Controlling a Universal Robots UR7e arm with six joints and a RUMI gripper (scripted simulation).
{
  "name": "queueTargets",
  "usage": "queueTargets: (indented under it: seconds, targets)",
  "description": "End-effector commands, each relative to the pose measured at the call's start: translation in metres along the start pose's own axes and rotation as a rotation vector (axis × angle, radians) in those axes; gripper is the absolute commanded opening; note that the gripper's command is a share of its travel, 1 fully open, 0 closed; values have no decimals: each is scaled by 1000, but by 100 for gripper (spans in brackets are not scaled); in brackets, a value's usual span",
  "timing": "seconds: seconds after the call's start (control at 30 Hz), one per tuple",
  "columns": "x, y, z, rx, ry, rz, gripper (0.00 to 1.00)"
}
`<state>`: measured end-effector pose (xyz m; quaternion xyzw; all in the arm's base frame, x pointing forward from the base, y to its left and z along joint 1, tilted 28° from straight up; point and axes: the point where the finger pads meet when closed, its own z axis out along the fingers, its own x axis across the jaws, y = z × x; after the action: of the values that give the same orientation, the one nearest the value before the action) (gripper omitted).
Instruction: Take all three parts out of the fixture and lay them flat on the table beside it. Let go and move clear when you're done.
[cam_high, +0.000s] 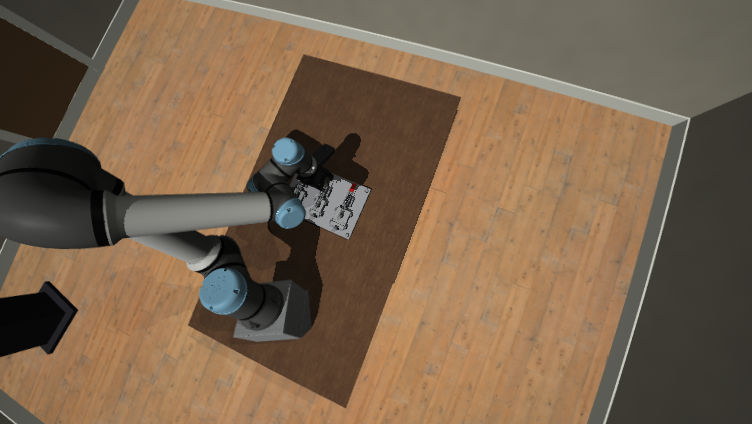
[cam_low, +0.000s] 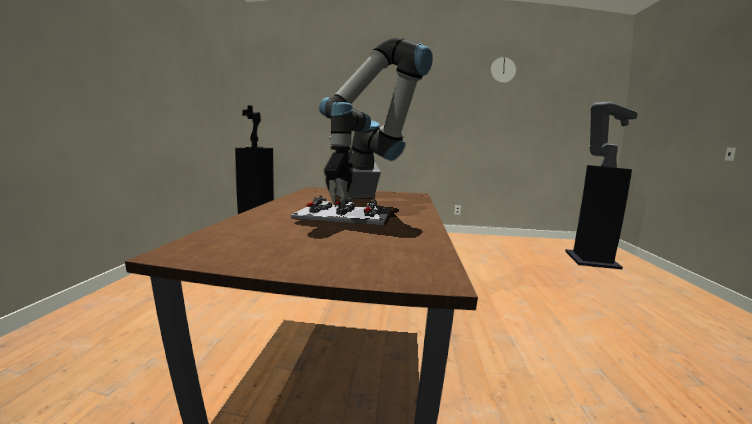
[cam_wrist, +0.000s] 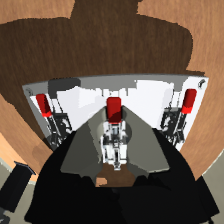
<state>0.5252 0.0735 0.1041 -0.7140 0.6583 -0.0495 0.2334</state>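
Pincer (cam_wrist: 116, 162) points straight down over the middle of the fixture (cam_wrist: 150, 97), its two grey fingers drawn in narrow and clamped on the middle part (cam_wrist: 115, 140), a pale metal piece topped by a red handle (cam_wrist: 114, 109). In the wrist view that part sits between the fingers, and I cannot tell whether it has left the plate.

The fixture is a light grey plate lying flat on the brown desk (cam_low: 315, 263), close to the arm's grey pedestal (cam_low: 371, 181). Two more parts stand on it, one to either side of the held one: the left part (cam_wrist: 52, 122) and the right part (cam_wrist: 177, 120), each with its own red handle, both apart from the fingers. From the exterior view the three parts form a row across the plate, with the pincer (cam_low: 337, 197) down on the centre one. From the top view the wrist of the arm (cam_high: 189, 210) covers one end of the fixture (cam_high: 360, 208), and a small red patch shows near its far corner.

No brand, label or writing can be read on the parts, the plate or the arm. A round wall clock (cam_low: 503, 69) hangs behind; its face is too small to read.
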Motion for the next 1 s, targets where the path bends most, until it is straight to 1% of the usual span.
queueTargets:
  seconds: [0.0,0.97]
  targets:
    - [0,1,-4,1,0,0,0]
    - [0,22,-21,1,0,0,0]
